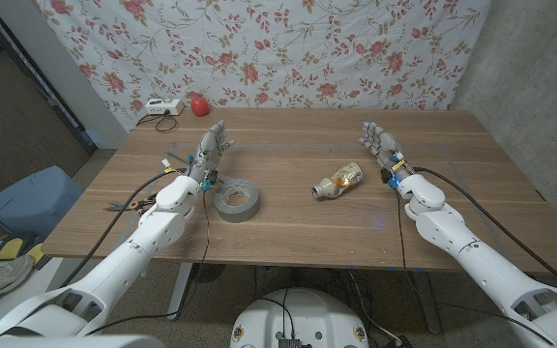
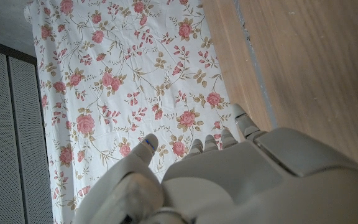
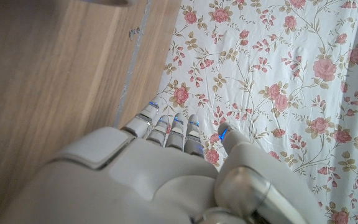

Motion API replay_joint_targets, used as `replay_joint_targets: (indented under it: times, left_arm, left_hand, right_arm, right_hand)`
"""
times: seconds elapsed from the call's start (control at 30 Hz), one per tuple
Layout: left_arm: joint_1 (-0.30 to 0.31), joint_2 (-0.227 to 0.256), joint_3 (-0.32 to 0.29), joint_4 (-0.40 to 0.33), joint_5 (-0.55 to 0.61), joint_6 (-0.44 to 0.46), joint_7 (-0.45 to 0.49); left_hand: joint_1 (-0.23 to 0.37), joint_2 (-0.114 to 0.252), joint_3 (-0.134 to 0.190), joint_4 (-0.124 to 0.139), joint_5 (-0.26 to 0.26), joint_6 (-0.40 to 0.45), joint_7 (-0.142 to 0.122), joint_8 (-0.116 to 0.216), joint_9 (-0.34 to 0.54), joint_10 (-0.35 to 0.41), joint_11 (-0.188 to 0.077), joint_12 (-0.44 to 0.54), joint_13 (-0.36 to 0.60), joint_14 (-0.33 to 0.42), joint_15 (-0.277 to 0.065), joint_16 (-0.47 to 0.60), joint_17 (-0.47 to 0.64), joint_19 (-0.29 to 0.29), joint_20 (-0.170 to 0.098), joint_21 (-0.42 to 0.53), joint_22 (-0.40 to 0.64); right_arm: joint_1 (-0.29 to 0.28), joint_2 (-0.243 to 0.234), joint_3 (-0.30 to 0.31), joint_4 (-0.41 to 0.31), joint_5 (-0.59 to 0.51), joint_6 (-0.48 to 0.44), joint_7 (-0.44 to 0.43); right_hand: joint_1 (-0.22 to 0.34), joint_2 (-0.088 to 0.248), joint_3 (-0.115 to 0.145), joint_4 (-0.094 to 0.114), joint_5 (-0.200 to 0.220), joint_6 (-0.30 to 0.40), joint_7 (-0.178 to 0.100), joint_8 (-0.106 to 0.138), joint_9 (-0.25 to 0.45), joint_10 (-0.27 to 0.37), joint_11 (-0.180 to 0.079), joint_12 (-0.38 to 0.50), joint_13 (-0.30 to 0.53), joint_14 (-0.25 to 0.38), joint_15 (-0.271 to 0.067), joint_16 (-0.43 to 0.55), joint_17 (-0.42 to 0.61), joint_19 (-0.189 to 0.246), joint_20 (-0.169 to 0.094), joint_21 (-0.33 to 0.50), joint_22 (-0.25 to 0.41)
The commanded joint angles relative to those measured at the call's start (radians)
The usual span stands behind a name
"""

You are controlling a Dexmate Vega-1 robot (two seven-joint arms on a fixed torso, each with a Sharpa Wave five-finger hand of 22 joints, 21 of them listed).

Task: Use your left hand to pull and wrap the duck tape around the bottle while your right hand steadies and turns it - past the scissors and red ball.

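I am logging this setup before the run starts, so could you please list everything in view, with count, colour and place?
Roll of grey duct tape: one, grey, flat on the table, just beside the left hand.
Crumpled plastic bottle: one, clear with a gold label, on its side near the table's middle, beside the right hand.
Scissors: one pair, dark handles, at the table's left edge, partly hidden by the left arm.
Red ball: one, red, far left corner.
White device with a cable: one, white, beside the red ball.
Wooden table: one, brown.
Floral cloth: one, white with pink roses, behind the table.
Left hand: one, grey, fingers apart, holding nothing.
Right hand: one, grey, fingers apart, holding nothing.
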Motion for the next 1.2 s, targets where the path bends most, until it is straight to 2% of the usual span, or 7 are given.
replay_joint_targets:
  times: [0.03, 0.07, 0.2, 0.3, 0.4, 0.67, 1.2]
  left_arm:
    - [-0.025, -0.003, 0.013, 0.014, 0.038, -0.015, 0.012]
    - [-0.029, -0.002, 0.018, 0.015, 0.050, -0.015, 0.018]
    - [-0.046, -0.007, 0.031, 0.018, 0.070, -0.007, 0.027]
    - [-0.054, -0.011, 0.040, 0.011, 0.086, 0.003, 0.041]
    - [-0.059, -0.011, 0.049, -0.001, 0.098, 0.017, 0.052]
    - [-0.067, -0.022, 0.072, -0.036, 0.121, 0.053, 0.079]
    - [-0.075, -0.033, 0.098, -0.073, 0.149, 0.088, 0.102]
  left_hand:
    - [0.005, 0.034, 0.007, -0.001, 0.007, -0.122, -0.001, 0.007, 0.005, -0.106, 0.000, 0.008, 0.002, -0.112, 0.001, 0.007, 0.002, -0.155, 0.003, 0.006, 0.002]
    - [0.005, 0.034, 0.007, -0.002, 0.007, -0.120, -0.002, 0.007, 0.005, -0.105, -0.001, 0.009, 0.002, -0.110, 0.000, 0.008, 0.001, -0.154, 0.003, 0.006, 0.002]
    - [0.007, 0.026, 0.005, -0.009, 0.008, -0.092, -0.010, 0.015, 0.005, -0.075, -0.001, 0.019, 0.002, -0.084, 0.010, 0.015, 0.000, -0.136, 0.015, 0.004, 0.002]
    - [0.010, 0.021, 0.003, -0.015, 0.009, -0.058, -0.014, 0.023, 0.005, -0.043, 0.002, 0.027, 0.002, -0.062, 0.026, 0.018, 0.000, -0.122, 0.027, 0.002, 0.002]
    - [0.012, 0.018, 0.002, -0.019, 0.009, -0.037, -0.025, 0.026, 0.006, -0.024, 0.009, 0.032, 0.003, -0.046, 0.036, 0.020, 0.000, -0.107, 0.040, 0.002, 0.002]
    - [0.015, 0.015, 0.001, -0.024, 0.010, 0.015, -0.034, 0.034, 0.007, 0.013, 0.022, 0.040, 0.004, -0.019, 0.042, 0.023, 0.000, -0.085, 0.055, 0.000, 0.003]
    - [0.016, 0.011, -0.001, -0.028, 0.010, 0.049, -0.047, 0.031, 0.008, 0.051, 0.025, 0.046, 0.006, 0.025, 0.052, 0.028, 0.001, -0.078, 0.086, -0.011, 0.004]
  right_arm:
    - [-0.017, -0.018, -0.011, -0.042, -0.033, -0.025, -0.039]
    - [-0.017, -0.019, -0.011, -0.041, -0.037, -0.022, -0.039]
    - [-0.030, -0.044, -0.013, -0.063, -0.079, -0.022, -0.072]
    - [-0.045, -0.062, -0.009, -0.082, -0.104, -0.025, -0.100]
    - [-0.059, -0.081, -0.004, -0.096, -0.122, -0.032, -0.119]
    - [-0.096, -0.167, 0.002, -0.167, -0.193, -0.091, -0.162]
    - [-0.132, -0.315, 0.004, -0.323, -0.321, -0.227, -0.191]
  right_hand:
    - [0.026, -0.005, 0.009, -0.023, 0.005, 0.007, 0.004, 0.003, 0.003, 0.011, 0.007, 0.004, 0.004, 0.009, -0.042, 0.005, -0.003, 0.015, -0.032, 0.005, 0.003]
    - [0.033, -0.008, 0.011, -0.032, 0.005, 0.006, 0.006, 0.003, 0.003, 0.011, 0.009, 0.003, 0.003, 0.010, -0.040, 0.005, -0.005, 0.016, -0.028, 0.004, 0.003]
    - [0.099, -0.018, 0.036, -0.104, 0.005, 0.018, 0.018, 0.005, 0.003, 0.030, 0.021, 0.004, 0.002, 0.026, -0.018, 0.006, -0.010, 0.031, -0.011, 0.004, 0.002]
    - [0.157, -0.031, 0.054, -0.174, -0.007, 0.038, 0.019, 0.008, 0.004, 0.051, 0.033, 0.006, 0.002, 0.062, 0.008, 0.014, -0.010, 0.045, 0.023, 0.004, 0.003]
    - [0.188, -0.032, 0.063, -0.208, -0.017, 0.064, 0.012, 0.014, 0.005, 0.074, 0.040, 0.011, 0.003, 0.092, 0.038, 0.022, -0.008, 0.056, 0.041, 0.006, 0.004]
    - [0.214, -0.032, 0.066, -0.236, -0.035, 0.096, 0.009, 0.019, 0.007, 0.113, 0.054, 0.020, 0.007, 0.150, 0.055, 0.040, -0.001, 0.073, 0.074, 0.011, 0.007]
    - [0.226, -0.044, 0.066, -0.249, -0.040, 0.095, 0.009, 0.016, 0.008, 0.115, 0.056, 0.018, 0.008, 0.153, 0.051, 0.038, 0.000, 0.073, 0.082, 0.010, 0.008]
